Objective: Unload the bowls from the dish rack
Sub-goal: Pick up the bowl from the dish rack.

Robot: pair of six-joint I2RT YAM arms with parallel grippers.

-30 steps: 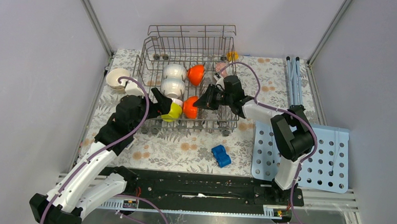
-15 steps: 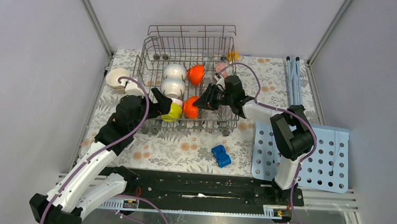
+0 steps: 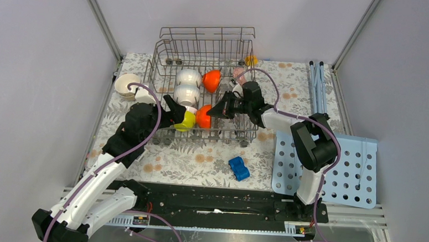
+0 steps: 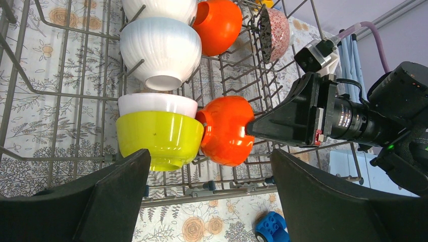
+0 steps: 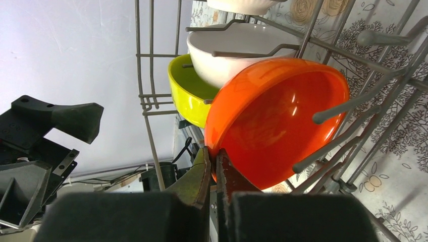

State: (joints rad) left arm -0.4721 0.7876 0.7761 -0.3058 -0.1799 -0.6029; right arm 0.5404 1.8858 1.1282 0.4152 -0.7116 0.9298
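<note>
The grey wire dish rack [image 3: 205, 47] holds two white bowls [image 3: 187, 85], a rear orange bowl [image 3: 211, 80], a patterned bowl [image 3: 238, 74], a yellow-green bowl [image 3: 187, 120] nested with a white one, and a front orange bowl [image 3: 203, 116]. My right gripper [image 5: 212, 166] is shut on the rim of the front orange bowl [image 5: 282, 121], which rests tilted against the tines. My left gripper [image 4: 212, 196] is open and empty, above the rack's front left part near the yellow-green bowl [image 4: 159, 138]. A cream bowl [image 3: 126, 85] stands on the mat left of the rack.
A blue toy car [image 3: 239, 168] lies on the floral mat in front of the rack. A light-blue perforated board [image 3: 337, 172] lies at the right. Blue rods [image 3: 317, 87] lie at the back right. The rack's tall wire sides surround the right gripper's fingers.
My right gripper has edged slightly left at the orange bowl's rim. The left arm has not visibly moved.
</note>
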